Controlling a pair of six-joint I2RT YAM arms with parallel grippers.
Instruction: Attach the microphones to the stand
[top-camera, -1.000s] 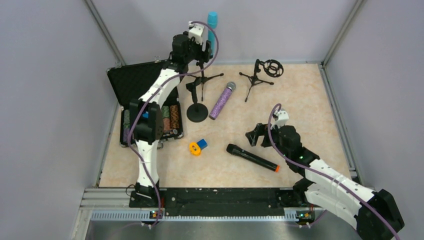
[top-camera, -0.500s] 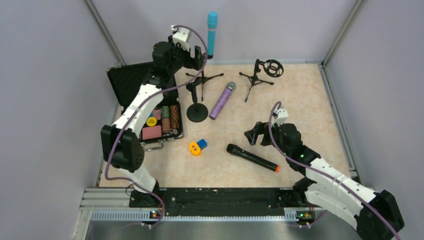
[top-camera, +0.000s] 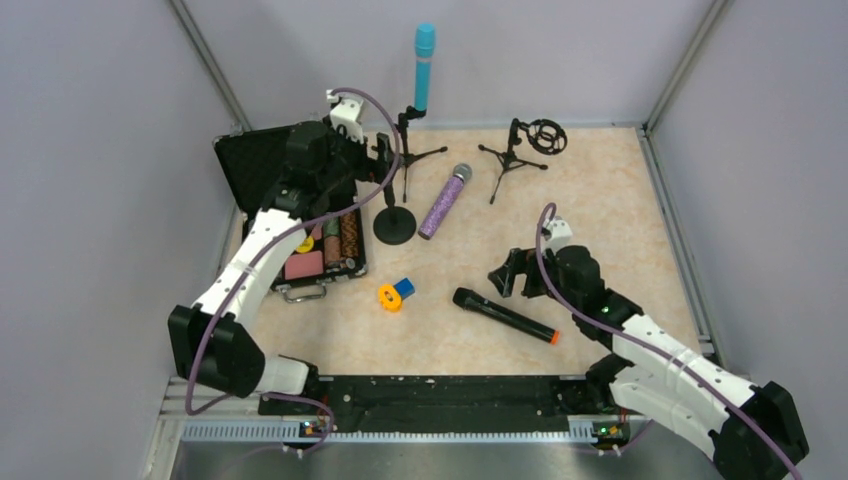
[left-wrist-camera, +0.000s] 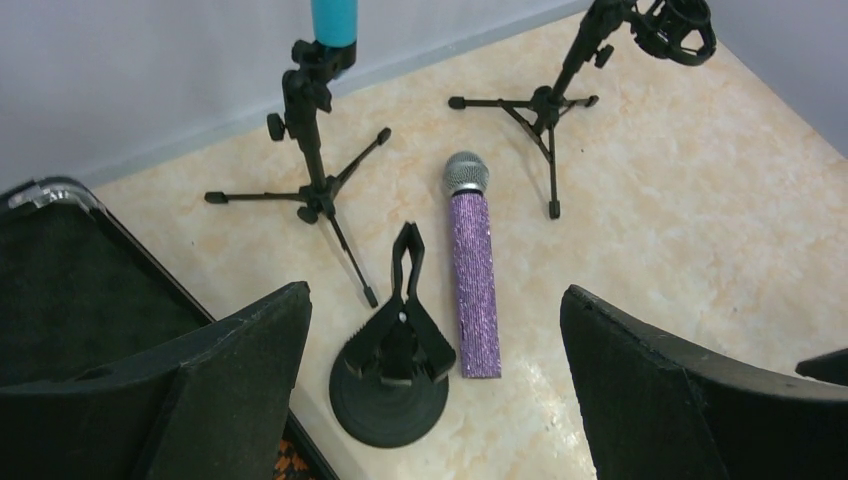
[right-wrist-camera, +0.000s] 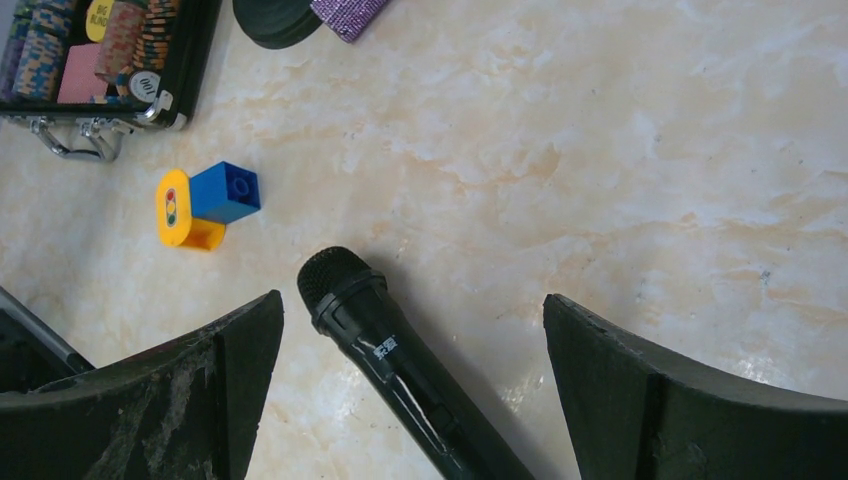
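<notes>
**Both end effectors open and empty; blue mic on tripod, two mics on worktop**

Left end effector (left-wrist-camera: 432, 295): jaws spread wide, nothing between them, touching nothing. It hangs over the open black case (top-camera: 262, 168) at far left, facing right toward the stands. Its wrist view shows the light-blue mic (left-wrist-camera: 333, 20) upright in the clip of the left tripod stand (left-wrist-camera: 310, 150). The glittery purple mic (left-wrist-camera: 473, 270) lies flat, silver grille to the far side, just right of the round-base clip stand (left-wrist-camera: 392, 385). A second tripod (left-wrist-camera: 550, 100) with a ring mount stands far right, empty.

Right end effector (right-wrist-camera: 411, 300): jaws also wide, holding nothing, low over the worktop (right-wrist-camera: 620, 150). The black mic (right-wrist-camera: 400, 370) lies under it, grille end between the fingers, no contact visible.

Only the top view shows the black mic's orange end (top-camera: 553, 338) and the blue mic's full length. Only the right wrist view gives detail of the orange-and-blue block (right-wrist-camera: 205, 205) and the poker chips (right-wrist-camera: 120, 40) in the case.
</notes>
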